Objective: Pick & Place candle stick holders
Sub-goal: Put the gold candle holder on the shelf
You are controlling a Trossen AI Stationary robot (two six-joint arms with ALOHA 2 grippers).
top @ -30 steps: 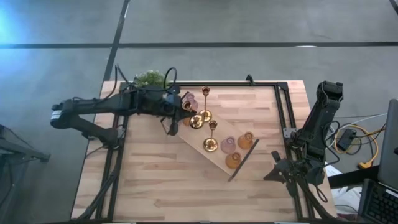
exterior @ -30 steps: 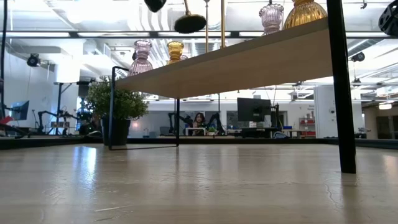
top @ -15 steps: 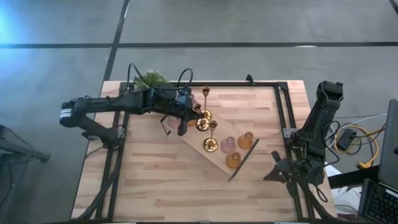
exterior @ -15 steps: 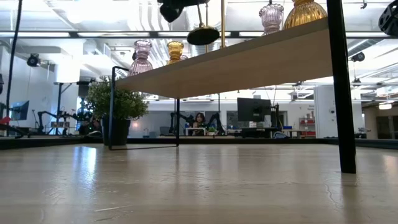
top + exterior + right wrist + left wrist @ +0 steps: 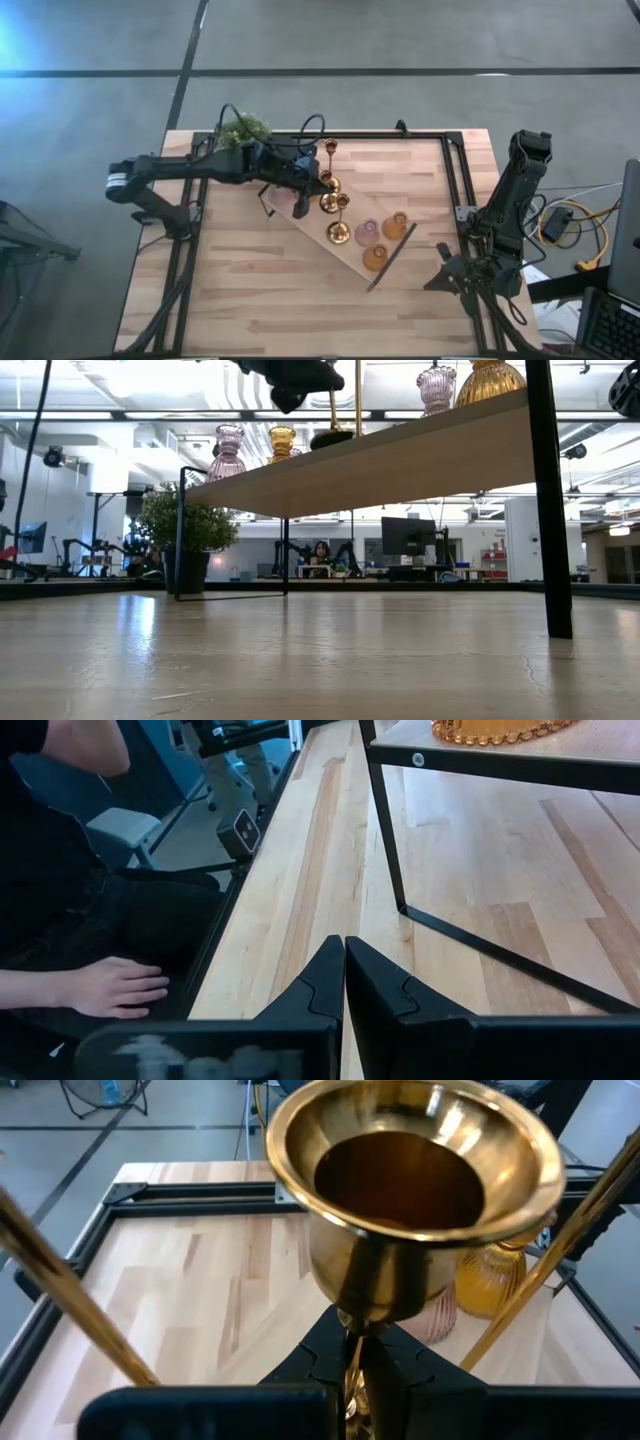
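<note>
Now, with the left gripper [image 5: 318, 190] pinching a gold holder's [image 5: 412, 1190] stem above the tray [image 5: 352, 250], lower it straight and release only once its base sits flat, clear of neighbouring holders; right gripper [image 5: 345, 975] rests closed.

Three gold stemmed holders [image 5: 330, 185] stand upright, clustered on the tray's far-left half, one clamped at its stem. Pink glass holder [image 5: 367, 232] and two amber ones [image 5: 396, 224] sit on the other end.
</note>
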